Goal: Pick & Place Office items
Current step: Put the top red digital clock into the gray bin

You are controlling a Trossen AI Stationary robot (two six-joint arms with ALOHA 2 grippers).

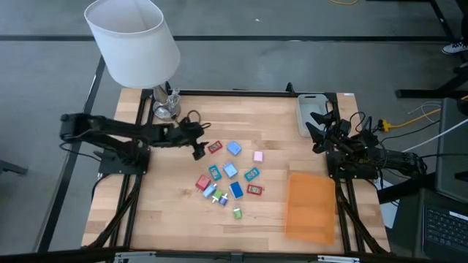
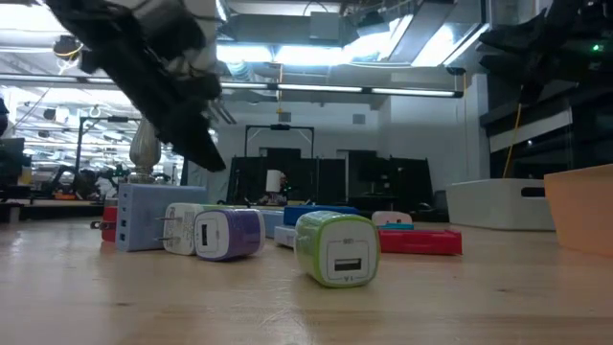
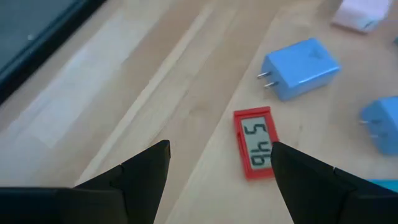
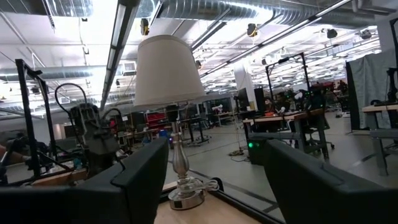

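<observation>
hovering my left gripper [image 3: 217, 177] over red display piece [image 3: 255, 144], jaws wide, nothing held. piece lies flat on table [image 1: 168, 204], at near edge of office items cluster [image 1: 230, 179]. need to shift sideways, centre over it, drop straight, pinch narrow sides. right gripper [image 1: 322, 124] parked by grey tray [image 1: 310, 109], open, empty.

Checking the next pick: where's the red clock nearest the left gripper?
High view: the red clock lies just right of the open left gripper, beside a blue charger.
</observation>
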